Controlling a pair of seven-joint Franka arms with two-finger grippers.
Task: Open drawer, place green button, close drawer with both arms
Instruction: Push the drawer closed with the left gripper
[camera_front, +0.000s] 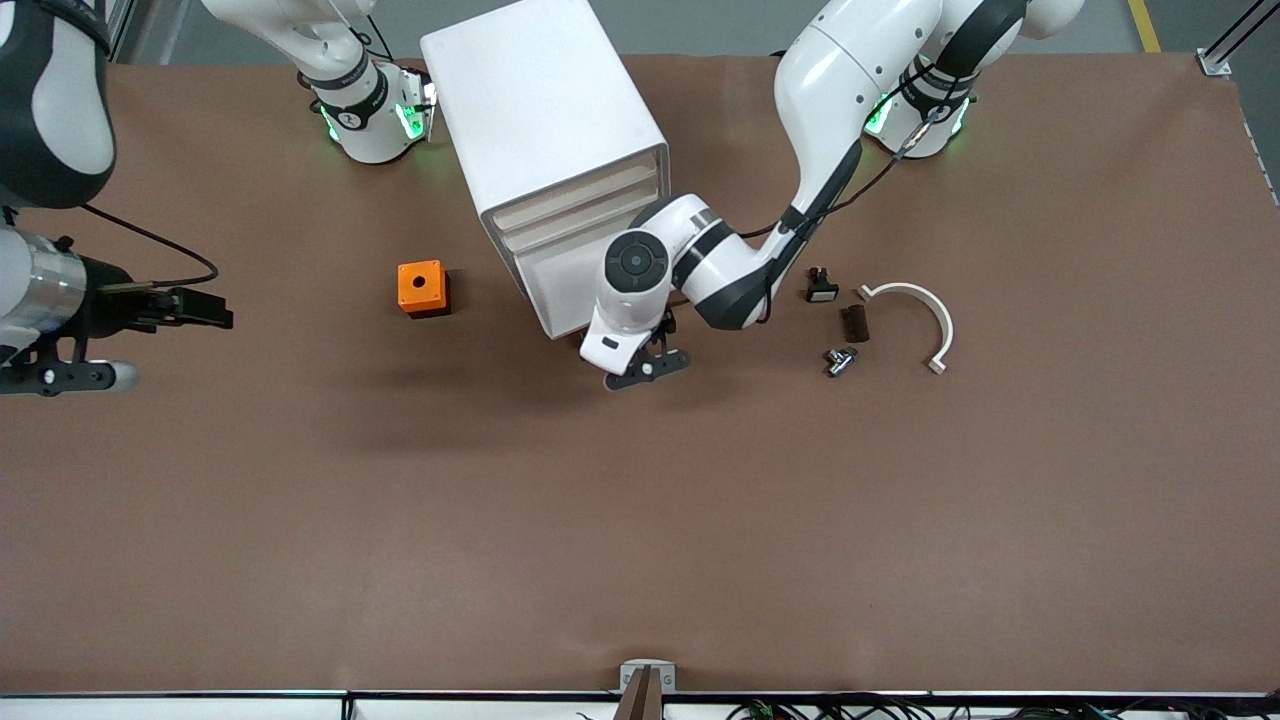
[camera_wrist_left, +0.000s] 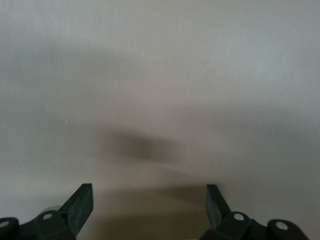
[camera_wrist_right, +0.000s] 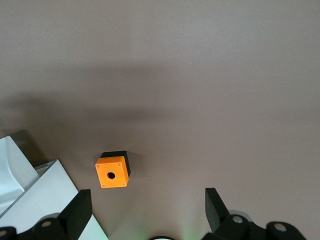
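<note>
- Two grippers spread wide, both empty: left gripper (camera_wrist_left: 149, 205) facing the cabinet (camera_front: 545, 130) front; right gripper (camera_wrist_right: 146, 210) left of orange box (camera_wrist_right: 113, 171).
- Bottom drawer open.

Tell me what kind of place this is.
Likely a robotics lab test bench: a brown-covered table, a white cabinet of drawers, and small parts such as an orange box laid out between two arms.

No legible text, labels, brands or numbers anywhere. Dark marks on the band at the right arm's base (camera_front: 352, 110) cannot be read.
</note>
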